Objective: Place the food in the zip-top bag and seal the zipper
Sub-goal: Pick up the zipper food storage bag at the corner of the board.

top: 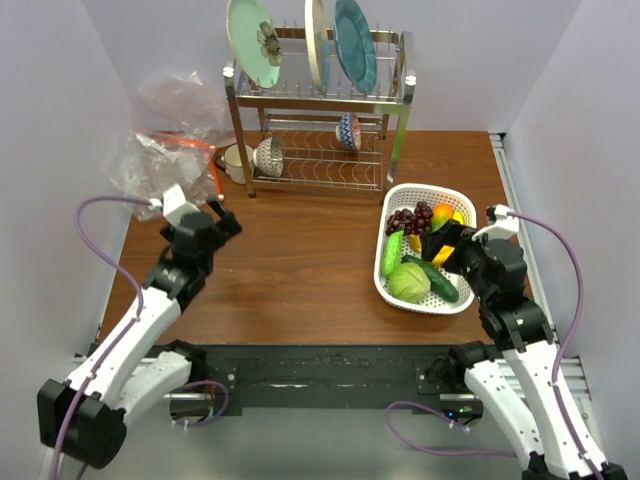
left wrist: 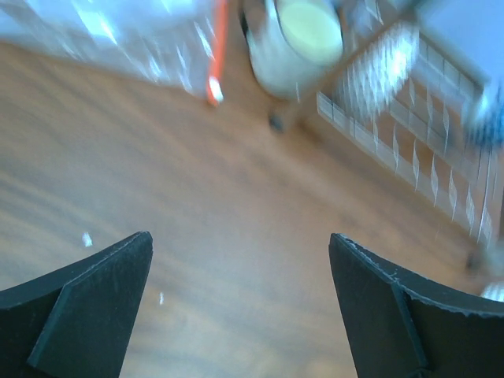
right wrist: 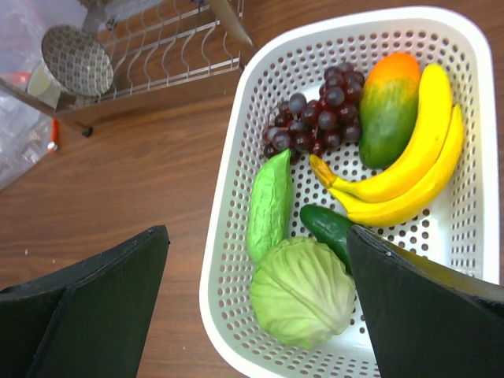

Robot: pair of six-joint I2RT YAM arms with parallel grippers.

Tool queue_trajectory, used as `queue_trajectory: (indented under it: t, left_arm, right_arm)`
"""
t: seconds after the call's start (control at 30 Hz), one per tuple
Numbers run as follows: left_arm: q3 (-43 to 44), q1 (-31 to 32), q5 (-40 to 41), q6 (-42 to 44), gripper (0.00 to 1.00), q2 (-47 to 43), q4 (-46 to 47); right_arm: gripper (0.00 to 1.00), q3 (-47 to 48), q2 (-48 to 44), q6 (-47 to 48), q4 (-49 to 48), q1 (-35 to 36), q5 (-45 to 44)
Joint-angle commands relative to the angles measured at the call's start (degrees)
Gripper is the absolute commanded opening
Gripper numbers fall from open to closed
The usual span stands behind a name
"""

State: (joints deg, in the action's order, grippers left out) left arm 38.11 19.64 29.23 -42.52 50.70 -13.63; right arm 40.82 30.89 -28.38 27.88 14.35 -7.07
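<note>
All food [right wrist: 319, 118] lies in the white basket [right wrist: 216, 260]; left gripper [left wrist: 240, 252] and right gripper [right wrist: 256, 232] gape empty. Next, probably, the left closes on the zip-top bag.

Right gripper [right wrist: 256, 236]: basket [right wrist: 223, 213] ahead of jaws, cabbage [right wrist: 303, 293] nearest, grapes [right wrist: 319, 118] beyond. Left gripper [left wrist: 240, 236]: zip-top bag [left wrist: 118, 35] ahead-left, rack [left wrist: 409, 134] ahead-right.

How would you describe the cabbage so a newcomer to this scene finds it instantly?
Find the white mesh basket on the right side of the wooden table. At the basket's near end lies the cabbage, beside a bumpy green gourd and a dark cucumber. It alone is a round, pale green ball with veined leaves.
</note>
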Motion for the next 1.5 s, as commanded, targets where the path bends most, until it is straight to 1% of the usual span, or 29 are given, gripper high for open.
queue_trajectory:
  t: [0.0, 0.03, 0.07, 0.1, 0.17, 0.23, 0.27, 0.33, 0.37, 0.4, 0.47, 0.53, 0.57, 0.6, 0.67, 0.73, 0.8, 0.83, 0.9, 0.93, 0.97, 1.03, 1.07, 1.13, 1.17, 1.3, 1.4, 1.47]
  left_arm:
    - [13.2, -9.0, 1.9, -4.3, 0.97, 7.9, -8.6]
    - [17.0, -10.1, 2.6, -4.3, 0.96, 9.7, -9.4]
    - [18.9, -11.2, 3.6, -4.5, 0.96, 12.8, -11.5]
    - [20.6, -12.9, 6.2, -5.1, 0.95, 14.3, -12.3]
    - [24.5, -14.3, 8.4, -5.6, 0.95, 18.4, -13.6]
    - [27.7, -16.7, 9.3, -5.6, 0.95, 21.2, -13.9]
    - [28.7, -18.2, 9.5, -5.6, 0.95, 23.9, -14.5]
    - [31.7, -19.4, 9.5, -4.9, 0.94, 26.6, -14.7]
    - [32.6, -19.6, 9.7, -4.9, 0.93, 29.5, -14.9]
    - [34.6, -21.4, 9.9, -4.5, 0.93, 31.0, -15.1]
    - [36.6, -23.6, 9.5, -4.8, 0.93, 35.4, -16.1]
    - [38.7, -25.8, 7.3, -6.3, 0.91, 38.2, -16.8]
    - [39.1, -27.7, 5.9, -6.4, 0.9, 40.6, -16.0]
    - [39.4, -28.6, 3.3, -6.6, 0.88, 41.8, -15.3]
    - [40.0, -30.2, 1.5, -6.9, 0.86, 45.5, -13.5]
    - [41.7, -30.7, 1.0, -7.3, 0.86, 49.6, -12.4]
    - [44.1, -31.2, -0.9, -7.1, 0.85, 52.4, -11.7]
    - [44.9, -31.3, -2.0, -7.0, 0.85, 55.3, -10.9]
    - [48.4, -31.9, -5.9, -6.3, 0.74, 58.4, -10.6]
    - [49.7, -32.1, -7.1, -6.4, 0.7, 61.3, -11.2]
    - [50.9, -32.6, -8.8, -6.4, 0.62, 62.7, -11.5]
    - [53.7, -32.9, -9.7, -6.8, 0.49, 65.4, -12.2]
    - [54.3, -32.9, -10.2, -6.9, 0.32, 65.8, -12.6]
    - [55.0, -33.1, -10.0, -7.0, 0.1, 65.7, -13.5]
    - [54.1, -32.9, -9.3, -7.5, 0.0, 64.9, -14.0]
    - [48.6, -32.8, -6.2, -7.8, 0.0, 58.0, -13.8]
    - [44.6, -32.8, -4.3, -8.4, 0.0, 49.4, -13.9]
    - [42.2, -32.8, -3.7, -8.2, 0.0, 46.0, -14.0]
  right_arm:
    - [0.99, 2.9, 3.1, 0.4, 0.2, 0.0, 3.3]
    - [0.99, 3.4, 3.4, 0.3, 0.2, -0.1, 3.6]
    - [0.99, 3.6, 3.6, 0.3, 0.1, 0.0, 4.4]
    - [0.99, 3.6, 3.6, 0.2, 0.0, -0.1, 4.8]
    - [0.98, 3.3, 3.6, 0.0, -0.8, 0.0, 5.0]
    - [0.99, 3.2, 3.6, 0.0, -0.9, 0.0, 4.8]
    - [0.99, 3.2, 3.6, 0.0, -0.9, -0.1, 4.5]
    - [0.99, 3.2, 3.7, 0.3, -0.7, -0.1, 4.6]
    - [0.98, 3.2, 3.8, 0.3, -0.6, 0.0, 4.5]
    - [0.98, 3.2, 3.8, 0.3, -0.5, 0.0, 4.7]
    - [0.98, 3.2, 3.8, 0.5, -0.3, 0.0, 4.7]
    - [0.98, 3.1, 3.8, 0.3, -0.2, 0.0, 5.0]
    - [0.98, 3.0, 3.9, 0.3, -0.3, 0.0, 5.0]
    - [0.98, 3.1, 3.9, 0.2, -0.5, 0.0, 5.0]
    - [0.98, 3.3, 4.2, 0.2, -0.5, 0.0, 5.0]
    - [0.98, 3.6, 4.3, 0.3, -0.5, -0.1, 4.5]
    - [0.98, 4.1, 4.7, 0.4, -0.3, 0.0, 4.3]
    - [0.98, 4.2, 5.0, 0.7, -0.2, 0.0, 4.0]
    - [0.98, 4.6, 5.5, 0.7, 0.2, 0.0, 4.1]
    - [0.98, 4.7, 5.6, 1.0, 0.2, -0.1, 4.0]
    - [0.98, 4.8, 5.8, 1.0, 0.2, 0.0, 4.0]
    - [0.98, 5.1, 6.5, 1.2, 0.7, 0.0, 3.9]
    - [0.98, 5.2, 6.5, 1.1, 0.8, 0.0, 3.8]
    - [0.97, 5.1, 6.6, 1.1, 0.6, -0.1, 3.7]
    - [0.97, 5.1, 6.6, 1.0, 0.5, 0.0, 3.7]
    - [0.97, 4.7, 7.0, 1.0, -0.3, 0.0, 3.9]
    - [0.97, 4.4, 7.4, 0.9, -0.6, -0.1, 4.5]
    - [0.97, 4.4, 7.9, 0.7, -1.1, 0.0, 5.1]
